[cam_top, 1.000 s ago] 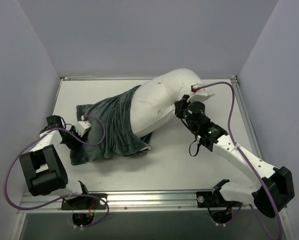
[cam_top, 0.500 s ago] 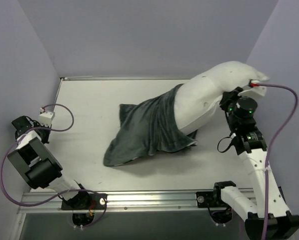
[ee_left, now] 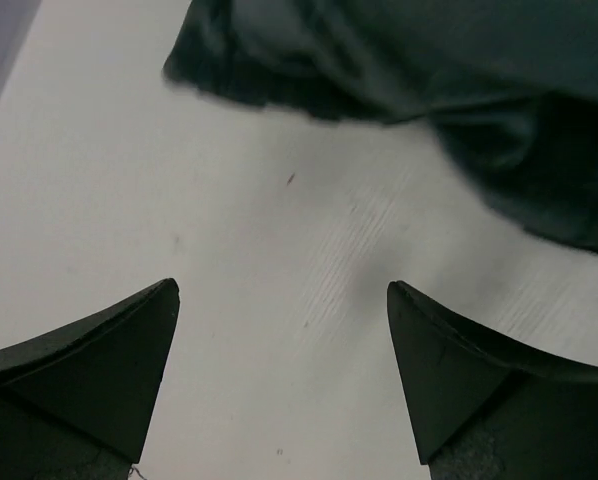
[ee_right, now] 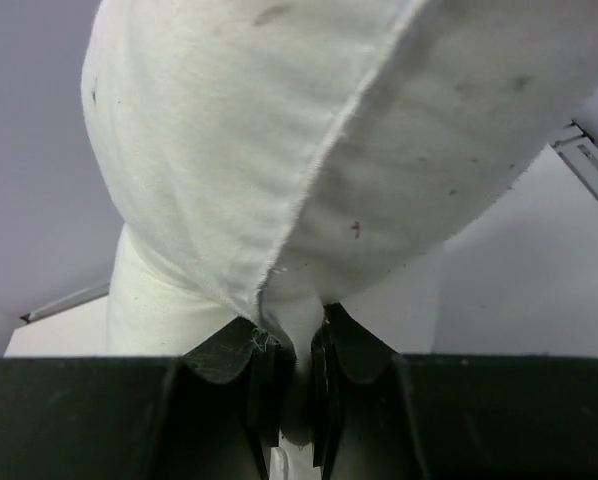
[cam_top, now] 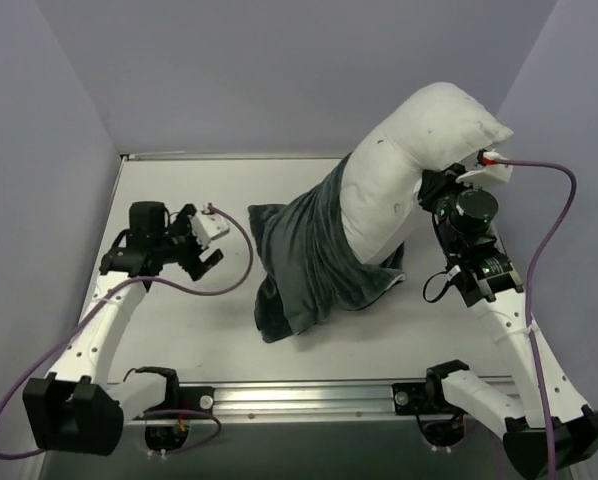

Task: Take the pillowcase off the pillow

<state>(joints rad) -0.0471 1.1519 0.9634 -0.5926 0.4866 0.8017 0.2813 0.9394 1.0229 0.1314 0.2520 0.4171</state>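
Right fingers (ee_right: 262, 385) pinch the raised pillow (cam_top: 419, 150), pillowcase (cam_top: 304, 260) half off. Left fingers (ee_left: 89, 375) spread wide, empty, over the surface (cam_top: 179, 190).

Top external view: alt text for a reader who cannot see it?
The right gripper holds the white pillow raised by one end, its lower part inside the dark grey pillowcase, which sags onto the table. The left gripper hovers open, left of the cloth and apart from it.

pillow (cam_top: 404, 165): smooth white cloth; pillowcase (cam_top: 299, 262): fuzzy dark grey cloth; table (cam_top: 179, 180): matt white.
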